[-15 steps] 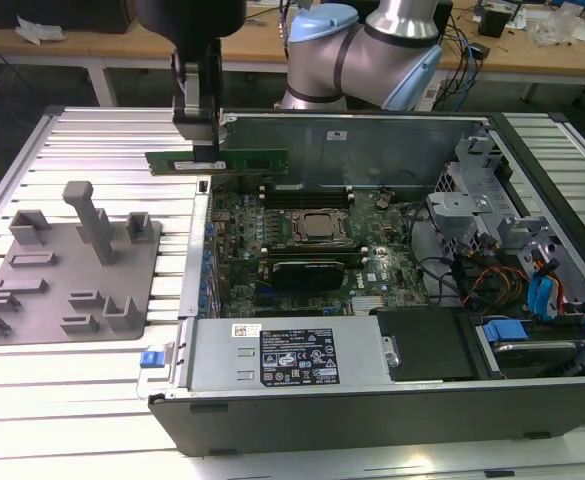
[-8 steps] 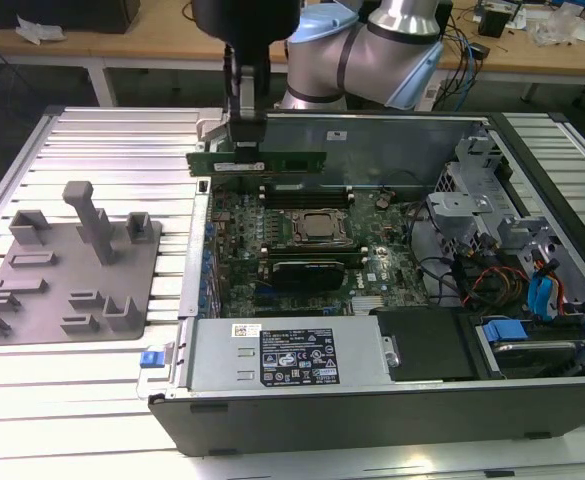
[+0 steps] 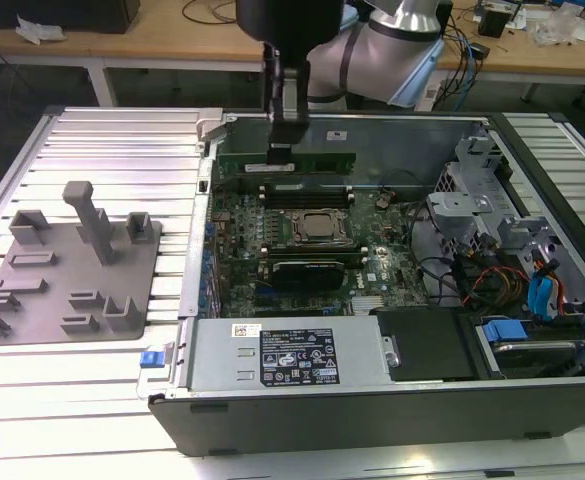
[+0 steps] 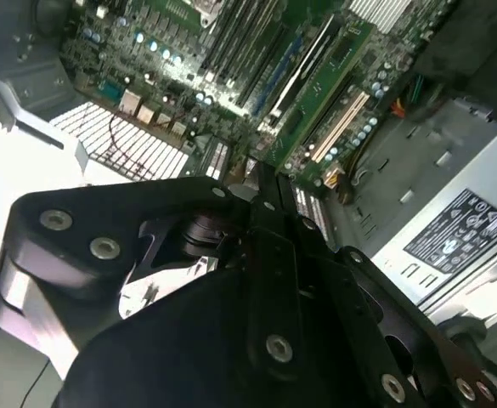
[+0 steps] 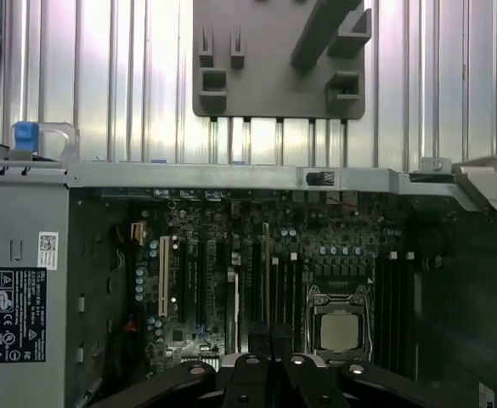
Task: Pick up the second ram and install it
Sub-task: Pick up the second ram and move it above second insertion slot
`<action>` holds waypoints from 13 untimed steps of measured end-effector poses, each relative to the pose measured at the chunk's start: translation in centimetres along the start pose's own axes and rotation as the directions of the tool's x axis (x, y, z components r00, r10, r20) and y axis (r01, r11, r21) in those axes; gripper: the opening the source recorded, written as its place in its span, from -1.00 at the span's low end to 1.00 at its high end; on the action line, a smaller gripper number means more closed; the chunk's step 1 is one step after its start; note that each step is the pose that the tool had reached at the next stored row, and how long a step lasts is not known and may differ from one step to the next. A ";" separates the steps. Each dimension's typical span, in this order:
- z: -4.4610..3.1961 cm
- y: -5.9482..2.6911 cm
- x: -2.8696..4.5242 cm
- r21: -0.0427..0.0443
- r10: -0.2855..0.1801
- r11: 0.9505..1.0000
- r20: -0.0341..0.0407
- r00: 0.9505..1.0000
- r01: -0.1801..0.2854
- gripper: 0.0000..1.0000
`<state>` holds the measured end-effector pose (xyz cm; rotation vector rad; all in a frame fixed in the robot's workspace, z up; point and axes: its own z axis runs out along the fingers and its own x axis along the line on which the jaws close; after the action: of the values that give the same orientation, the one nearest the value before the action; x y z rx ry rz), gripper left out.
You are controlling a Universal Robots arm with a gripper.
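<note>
1. Underneath everything lies a ribbed metal table (image 3: 82, 400), cut off at the frame edges.
2. On it lies an open computer case (image 3: 372, 415). Its grey power supply (image 3: 292, 355) runs along the near wall in the exterior view, and a tangle of cables at the exterior view's right hides what is below them.
3. A grey fixture (image 3: 72, 270) sits on the table, apart from the case, at the exterior view's left.
4. The motherboard (image 3: 242, 220) covers the case floor, with the processor socket (image 3: 320, 228) near its middle and black memory slots (image 3: 297, 188) just beyond it.
5. The arm (image 3: 392, 50) comes in from the far side, and its upper part is out of frame.
6. The hand (image 3: 284, 148) points straight down over the near memory slots, clenched on the second ram (image 3: 327, 160).
7. The second ram is a long, narrow green stick, lying level and parallel to the case's far wall, high above the motherboard.
   - Its middle is covered by the hand.
   - Its chips are too small to make out.
   - Its lower edge does not touch a slot.
</note>
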<state>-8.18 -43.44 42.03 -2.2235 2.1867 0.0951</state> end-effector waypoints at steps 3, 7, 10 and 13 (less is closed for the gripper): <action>0.37 -1.49 -0.09 0.000 0.004 1.000 0.000 1.000 -0.004 -0.82; 0.79 -1.81 -0.69 0.000 0.004 1.000 0.000 1.000 -0.004 -0.82; 1.24 -2.03 -1.48 0.000 0.004 1.000 0.000 1.000 -0.004 -0.82; 1.61 -2.21 -1.99 0.000 0.004 1.000 0.000 1.000 -0.004 -0.82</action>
<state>-6.05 -41.32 40.48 -2.2187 2.1916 0.0952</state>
